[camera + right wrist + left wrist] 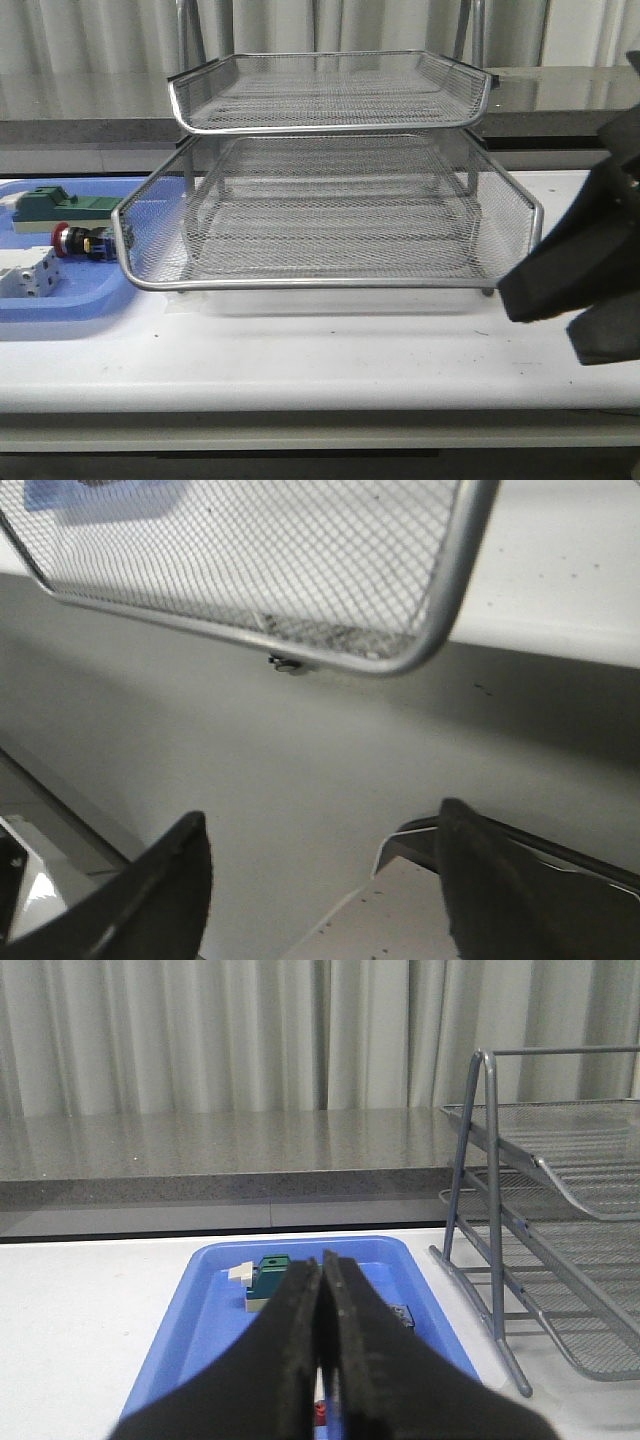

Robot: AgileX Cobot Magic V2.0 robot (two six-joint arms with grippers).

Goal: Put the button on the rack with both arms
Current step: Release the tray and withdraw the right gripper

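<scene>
The left tool (321, 1360) has its two black fingers pressed together with nothing between them, hanging above the near end of a flat blue plastic tray (200, 1300). Just past the fingertips in that tray sits a green block (268, 1278) with a pale piece beside it, and a sliver of red shows low between the fingers.

The right tool (320, 880) has its fingers spread wide apart and holds nothing; it hovers over the bare white desk (300, 750), close to a front corner of the rack (420, 630). In the front view the right arm (585, 270) is a dark bulk at the right edge, beside the rack's right side.

The rack (330, 215) stands in the middle of the desk (300, 360), its lower mesh tray pulled forward. The button (78, 241) lies on its side in the blue tray (60, 305), left of the rack, red cap pointing left, its rear end just beside the rack's front left corner. A white-grey terminal block (30, 275) lies in front of it.
</scene>
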